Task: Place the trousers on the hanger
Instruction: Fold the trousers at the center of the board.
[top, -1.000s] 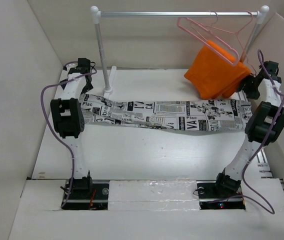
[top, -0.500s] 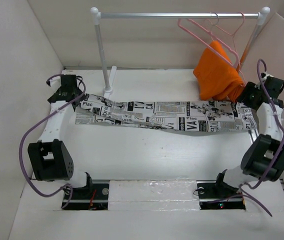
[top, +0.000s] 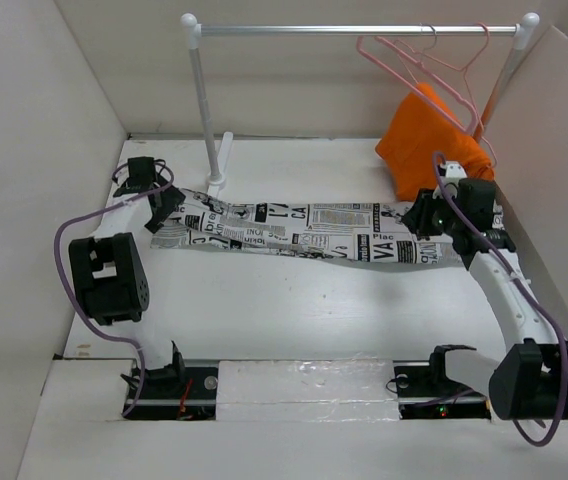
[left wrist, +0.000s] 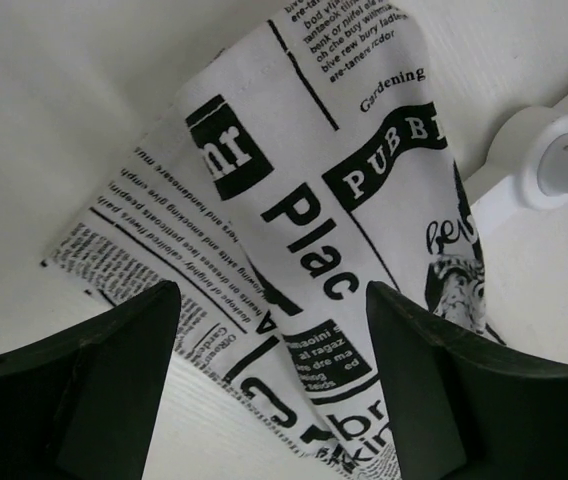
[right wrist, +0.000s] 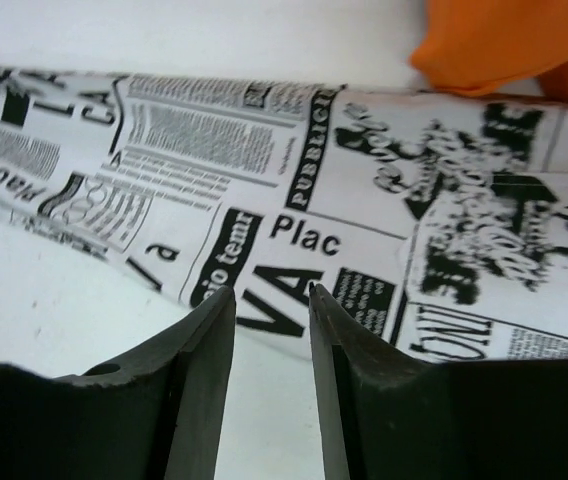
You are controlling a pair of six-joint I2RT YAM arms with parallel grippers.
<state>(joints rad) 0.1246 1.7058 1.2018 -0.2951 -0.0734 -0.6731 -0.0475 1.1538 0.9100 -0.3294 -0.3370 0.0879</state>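
Observation:
The trousers (top: 314, 230), white with black newspaper print, lie flat across the table from left to right. My left gripper (top: 167, 207) hovers over their left end, open wide. In the left wrist view (left wrist: 271, 290) its fingers stand either side of the printed cloth (left wrist: 314, 230). My right gripper (top: 419, 216) is above their right part, jaws a narrow gap apart and empty. In the right wrist view (right wrist: 270, 290) its tips point at the cloth's near edge (right wrist: 294, 230). The pale pink hanger (top: 396, 62) hangs on the rail at the back right.
A metal rail (top: 354, 30) on two posts spans the back; its left post base (top: 220, 160) also shows in the left wrist view (left wrist: 554, 170). An orange cloth (top: 432, 140) hangs on a second thin hanger at the right and shows in the right wrist view (right wrist: 514, 45). White walls enclose the table.
My left gripper moved only slightly, near the trousers' left end. My right gripper moved left from the right edge over the trousers. The orange cloth has swung slightly.

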